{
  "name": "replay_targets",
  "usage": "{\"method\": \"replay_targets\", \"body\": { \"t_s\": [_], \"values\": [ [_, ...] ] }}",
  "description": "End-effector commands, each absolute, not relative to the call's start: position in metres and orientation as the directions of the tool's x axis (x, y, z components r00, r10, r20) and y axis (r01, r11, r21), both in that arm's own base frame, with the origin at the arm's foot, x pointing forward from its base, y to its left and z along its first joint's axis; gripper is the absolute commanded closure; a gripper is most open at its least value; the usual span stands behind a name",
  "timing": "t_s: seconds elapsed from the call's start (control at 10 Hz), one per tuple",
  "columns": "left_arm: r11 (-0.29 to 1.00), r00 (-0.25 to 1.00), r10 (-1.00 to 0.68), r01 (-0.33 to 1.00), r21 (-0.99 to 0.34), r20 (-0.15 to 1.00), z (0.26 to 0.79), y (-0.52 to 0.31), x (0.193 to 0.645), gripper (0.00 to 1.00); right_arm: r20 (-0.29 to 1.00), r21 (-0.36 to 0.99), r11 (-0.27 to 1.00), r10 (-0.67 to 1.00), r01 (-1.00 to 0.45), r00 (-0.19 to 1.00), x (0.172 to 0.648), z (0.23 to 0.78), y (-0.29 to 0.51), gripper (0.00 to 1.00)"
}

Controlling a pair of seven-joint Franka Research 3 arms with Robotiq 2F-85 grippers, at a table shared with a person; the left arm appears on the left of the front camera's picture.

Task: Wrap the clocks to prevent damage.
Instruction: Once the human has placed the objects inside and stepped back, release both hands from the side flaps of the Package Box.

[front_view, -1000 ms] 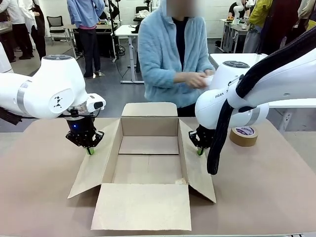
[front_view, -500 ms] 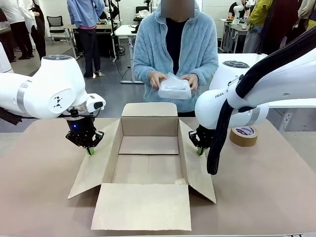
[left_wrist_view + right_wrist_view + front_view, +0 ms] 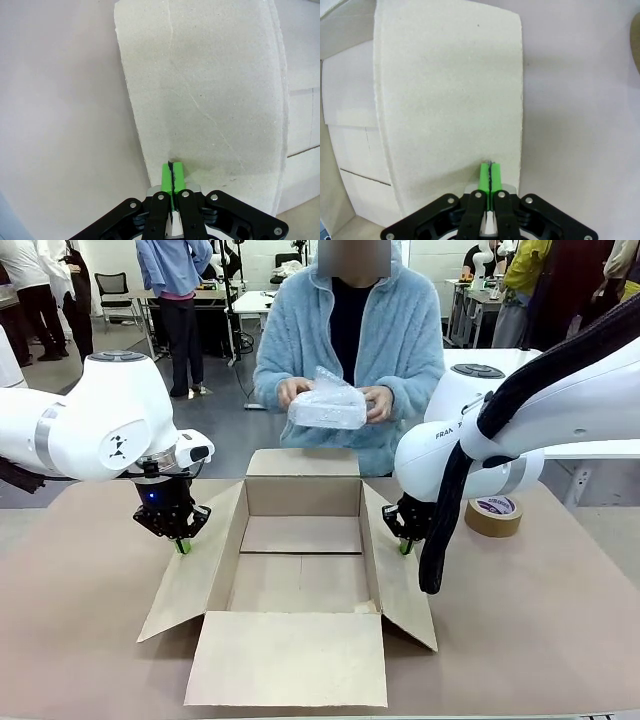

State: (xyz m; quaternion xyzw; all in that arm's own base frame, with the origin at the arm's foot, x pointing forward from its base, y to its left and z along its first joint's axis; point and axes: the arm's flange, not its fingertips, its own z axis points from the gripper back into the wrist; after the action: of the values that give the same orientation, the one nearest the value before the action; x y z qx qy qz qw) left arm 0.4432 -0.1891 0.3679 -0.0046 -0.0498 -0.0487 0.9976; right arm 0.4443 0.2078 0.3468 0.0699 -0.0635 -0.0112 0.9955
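Wrapping is judged finished: the clocks (image 3: pixel 328 408), seen as one bubble-wrapped bundle, are now held tilted at chest height by the person (image 3: pixel 405 340), above the far edge of the open cardboard box (image 3: pixel 300 496). A second ago the person was turned aside; half a second ago the bundle was held lower and flat. The left gripper (image 3: pixel 182 543) and right gripper (image 3: pixel 404 545) are kept pinched shut on nothing, tips pressed on the side flaps (image 3: pixel 195 580), so the box is held open for packing.

Busy robotics lab: worktables (image 3: pixel 255 302), office chair (image 3: pixel 113 286), bystanders (image 3: pixel 173 270).
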Motion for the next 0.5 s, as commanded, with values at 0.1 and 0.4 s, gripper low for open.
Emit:
{"method": "replay_targets", "body": {
  "t_s": [0.1, 0.4],
  "values": [
    [0.996, 0.991, -0.090, 0.089, 0.019, 0.101, 0.3680, -0.1912, 0.4427, 1.00, 0.124, 0.122, 0.992, -0.046, 0.030, 0.991, 0.4433, 0.3435, 0.2115, 0.99],
    [0.996, 0.991, -0.090, 0.089, 0.019, 0.101, 0.3680, -0.1912, 0.4427, 1.00, 0.124, 0.122, 0.992, -0.046, 0.030, 0.991, 0.4433, 0.3435, 0.2115, 0.99]
  ]
}}
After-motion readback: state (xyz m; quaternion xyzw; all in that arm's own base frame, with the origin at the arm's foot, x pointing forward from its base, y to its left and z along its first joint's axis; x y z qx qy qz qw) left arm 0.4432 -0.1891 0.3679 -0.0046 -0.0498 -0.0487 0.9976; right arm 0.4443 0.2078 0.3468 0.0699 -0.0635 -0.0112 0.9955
